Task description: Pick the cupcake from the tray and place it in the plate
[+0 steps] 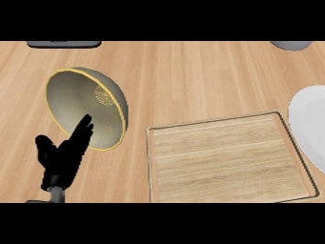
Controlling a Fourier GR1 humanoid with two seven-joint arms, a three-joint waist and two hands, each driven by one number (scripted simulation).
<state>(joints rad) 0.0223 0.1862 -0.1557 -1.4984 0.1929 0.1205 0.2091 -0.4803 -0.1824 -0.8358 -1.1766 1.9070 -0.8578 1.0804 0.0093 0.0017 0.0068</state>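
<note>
Plainly: one tray (228, 159), one plate, one bowl, one left hand (63, 157).

Bench (193, 71): light wood, grain running in pale orange-tan streaks. Tray (229, 159): paler wood-grain board with a thin dark rim. Left of the tray, bowl (77, 102): dull olive-grey face, yellow edge, a small round pale-yellow dotted motif near its middle. Right of the tray, a plain white plate (319, 124). Left hand (63, 155), left of the tray: black, grey at the wrist. Far beyond the tray: a dark grey object (64, 44) and a light grey one (291, 45).
</note>
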